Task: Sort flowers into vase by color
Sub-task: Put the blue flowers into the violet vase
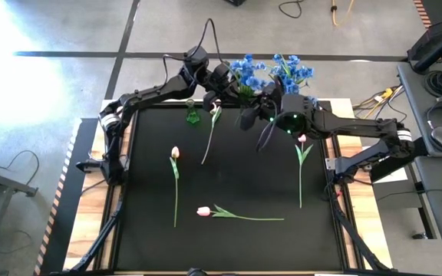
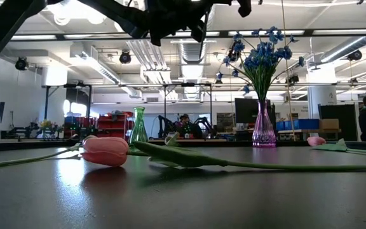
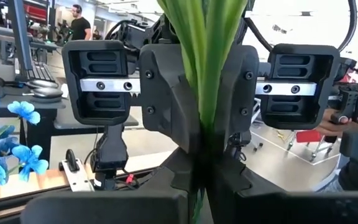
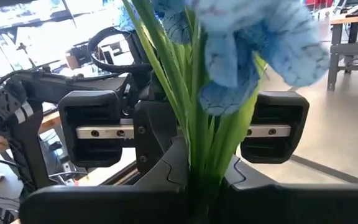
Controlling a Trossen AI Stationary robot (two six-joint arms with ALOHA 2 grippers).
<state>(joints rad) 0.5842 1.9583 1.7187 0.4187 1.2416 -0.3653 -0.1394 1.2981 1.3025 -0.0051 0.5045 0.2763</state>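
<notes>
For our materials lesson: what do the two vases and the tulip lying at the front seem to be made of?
Pink vase: likely glass or clear plastic; tinted, see-through, glossy.
Green vase: the same look, with the room showing through it.
Tulip: probably fabric or plastic; matte pink petals, a stiff, even green stem.

Blue blossoms, pink tulips, black table.

- I count two robot arms, the left arm and the right arm.
- I count two vases, one green vase and one pink vase.
- I see four tulips lying on the black table: tulip one, tulip two, tulip three, and tulip four.
- I see two bunches of blue flowers, bunch one and bunch two.
</notes>
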